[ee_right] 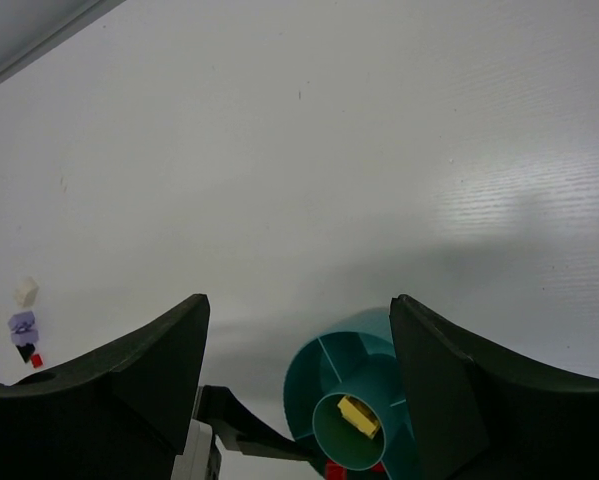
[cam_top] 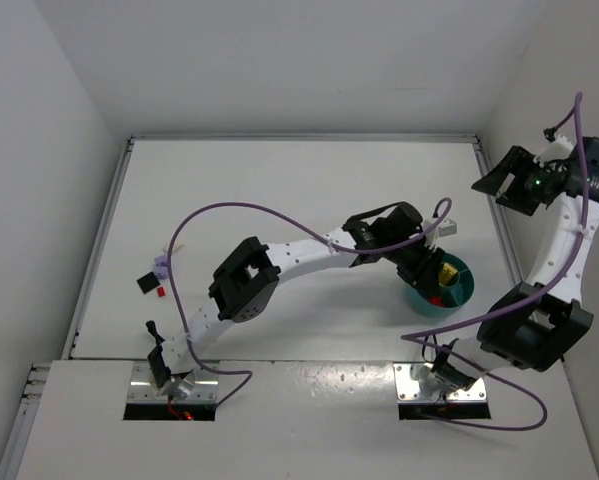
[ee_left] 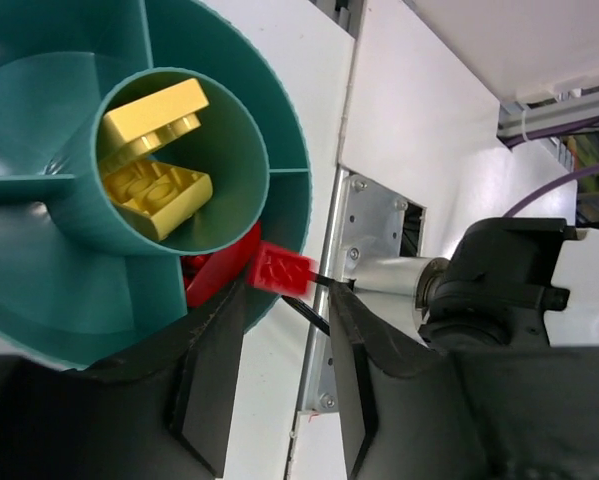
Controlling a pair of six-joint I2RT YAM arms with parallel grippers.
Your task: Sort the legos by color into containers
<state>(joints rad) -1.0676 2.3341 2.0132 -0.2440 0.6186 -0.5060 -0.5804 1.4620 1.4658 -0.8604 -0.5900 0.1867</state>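
Note:
The teal bowl [cam_top: 457, 292] sits right of centre. In the left wrist view its central cup [ee_left: 239, 130] holds two yellow bricks [ee_left: 159, 190], and a red brick [ee_left: 214, 275] lies in the near compartment. My left gripper [ee_left: 286, 298] hovers at the bowl's rim [cam_top: 424, 265] with jaws apart. A blurred red brick [ee_left: 284, 270] is just beyond its fingertips, over the rim and not clamped. My right gripper [cam_top: 509, 185] is raised at the far right, open and empty [ee_right: 297, 305]. The bowl [ee_right: 329, 365] lies below it.
Loose bricks lie at the table's left: lavender [cam_top: 160, 267], black [cam_top: 144, 283], red [cam_top: 162, 291]. They also show in the right wrist view, with a cream one [ee_right: 25, 292] above the lavender [ee_right: 22, 323]. Walls bound the table [cam_top: 279, 180] on three sides.

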